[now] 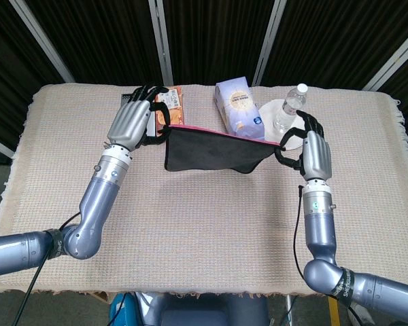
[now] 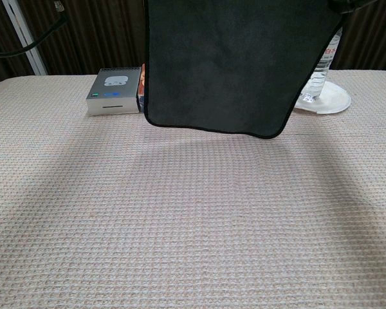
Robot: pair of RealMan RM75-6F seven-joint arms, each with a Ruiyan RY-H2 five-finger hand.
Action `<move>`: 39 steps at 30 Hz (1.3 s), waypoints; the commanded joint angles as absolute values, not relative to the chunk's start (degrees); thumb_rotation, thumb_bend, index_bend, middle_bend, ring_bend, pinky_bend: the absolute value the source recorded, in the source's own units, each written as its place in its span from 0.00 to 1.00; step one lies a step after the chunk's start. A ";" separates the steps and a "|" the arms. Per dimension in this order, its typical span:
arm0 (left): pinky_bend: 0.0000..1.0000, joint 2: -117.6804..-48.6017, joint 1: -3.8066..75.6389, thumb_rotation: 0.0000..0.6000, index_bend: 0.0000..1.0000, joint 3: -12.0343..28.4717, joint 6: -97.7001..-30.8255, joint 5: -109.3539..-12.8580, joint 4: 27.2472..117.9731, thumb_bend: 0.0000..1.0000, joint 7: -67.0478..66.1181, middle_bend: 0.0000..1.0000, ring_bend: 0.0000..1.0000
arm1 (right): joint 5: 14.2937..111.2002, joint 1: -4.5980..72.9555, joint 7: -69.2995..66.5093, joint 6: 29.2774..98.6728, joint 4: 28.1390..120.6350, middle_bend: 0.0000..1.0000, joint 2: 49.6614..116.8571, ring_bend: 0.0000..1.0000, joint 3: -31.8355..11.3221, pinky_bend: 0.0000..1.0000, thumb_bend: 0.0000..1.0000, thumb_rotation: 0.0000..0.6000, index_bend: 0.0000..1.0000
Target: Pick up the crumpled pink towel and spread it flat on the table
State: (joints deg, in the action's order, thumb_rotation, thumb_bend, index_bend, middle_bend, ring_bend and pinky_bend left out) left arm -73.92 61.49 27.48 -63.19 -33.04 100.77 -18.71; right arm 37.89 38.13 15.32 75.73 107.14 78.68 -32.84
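Observation:
The towel [image 1: 211, 149] hangs stretched in the air between my two hands, its dark side toward the cameras and a thin pink edge along the top. My left hand [image 1: 132, 122] pinches its upper left corner and my right hand [image 1: 311, 153] pinches its upper right corner. In the chest view the towel [image 2: 235, 64] fills the upper middle as a dark sheet, its bottom edge a little above the table; neither hand shows plainly there.
Behind the towel stand a grey box [image 2: 114, 91], an orange carton [image 1: 172, 102] and a lavender bag [image 1: 239, 112]. A water bottle [image 1: 291, 107] stands on a white plate [image 2: 328, 98] at the back right. The woven beige tablecloth [image 2: 193, 225] lies bare in front.

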 commanded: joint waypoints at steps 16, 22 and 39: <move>0.00 -75.26 58.95 1.00 0.64 25.16 -64.63 -35.43 102.55 0.50 -16.48 0.14 0.00 | 39.80 35.81 13.76 77.23 110.13 0.14 78.07 0.00 -29.62 0.00 0.58 1.00 0.72; 0.00 -74.93 56.24 1.00 0.64 23.20 -65.88 -37.74 105.62 0.50 -14.96 0.14 0.00 | 42.66 33.58 13.51 79.44 113.23 0.14 77.91 0.00 -26.59 0.00 0.58 1.00 0.72; 0.00 -75.94 47.55 1.00 0.64 14.38 -70.80 -49.30 114.78 0.50 -13.19 0.14 0.00 | 54.79 25.93 11.82 83.96 117.11 0.14 80.87 0.00 -13.88 0.00 0.58 1.00 0.72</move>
